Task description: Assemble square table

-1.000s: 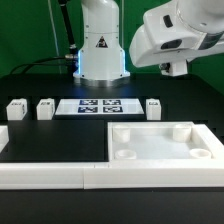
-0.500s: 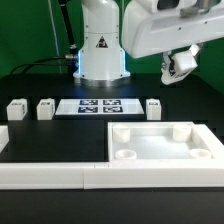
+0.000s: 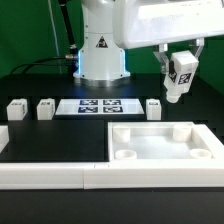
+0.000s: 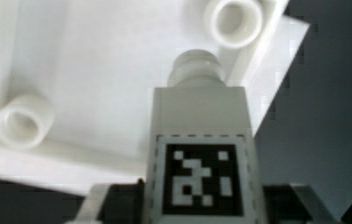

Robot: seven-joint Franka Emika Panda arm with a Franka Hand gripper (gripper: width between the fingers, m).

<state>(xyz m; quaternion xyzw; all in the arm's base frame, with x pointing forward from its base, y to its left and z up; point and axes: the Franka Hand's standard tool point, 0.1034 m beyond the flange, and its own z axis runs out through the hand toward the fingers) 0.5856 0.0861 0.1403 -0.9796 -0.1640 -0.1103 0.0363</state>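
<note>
Exterior view: the square table slab (image 3: 160,148) is lying rim-up on the black table (image 3: 40,140), toward the exterior view's right and just behind the long white border wall (image 3: 50,176). The gripper (image 3: 181,68) is hanging in the air over the slab, clamping a tagged leg (image 3: 178,88). Three loose legs (image 3: 45,109) are sitting beside the marker board (image 3: 100,107).

The black tabletop (image 3: 40,140) carries the marker board (image 3: 100,106), three short legs (image 3: 45,109), the square slab (image 3: 165,150) and the border wall (image 3: 50,173).
</note>
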